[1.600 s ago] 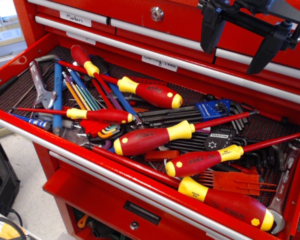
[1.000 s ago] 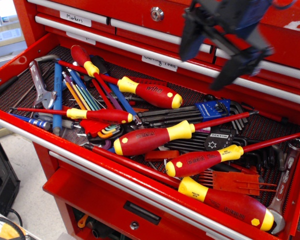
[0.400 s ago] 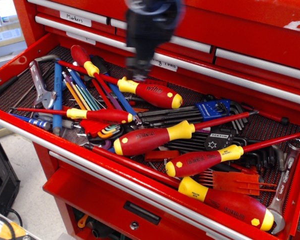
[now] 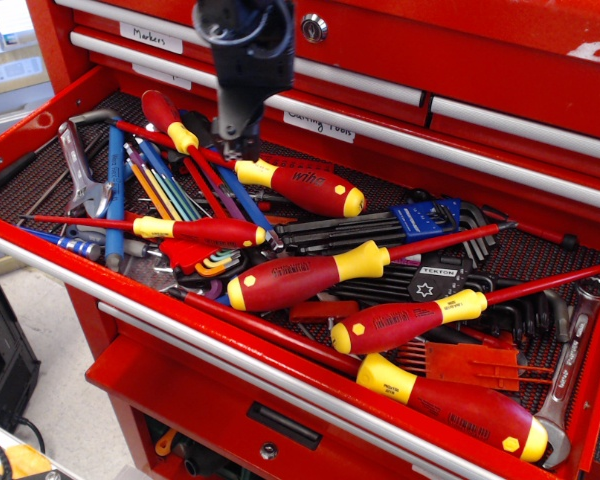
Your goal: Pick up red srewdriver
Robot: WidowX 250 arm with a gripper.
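Note:
The red srewdriver [image 4: 302, 188] lies in the open tool drawer [image 4: 40, 252], near the back. It has a fat red handle with black "wiha" lettering, a yellow collar at its left end and a yellow butt cap at its right. Its thin red shaft runs up-left under other tools. My gripper [image 4: 230, 148] hangs from the top of the view, turned edge-on. Its tips sit just above the shaft, next to the yellow collar, left of the handle. I cannot see a gap between the fingers from this side.
Other red-and-yellow screwdrivers lie around: a fat one [image 4: 305, 278] mid-drawer, one [image 4: 405, 318] to the right, one [image 4: 450, 405] at the front, a slim one [image 4: 195, 231] to the left. Hex keys [image 4: 427, 216], coloured keys [image 4: 165, 190] and wrenches [image 4: 78, 170] crowd the drawer. Closed drawers [image 4: 480, 60] rise behind.
The gripper has swung from the upper right, where it hung open, across to the left and down. It has turned edge-on and now sits over the wiha screwdriver's collar. The tools have not moved.

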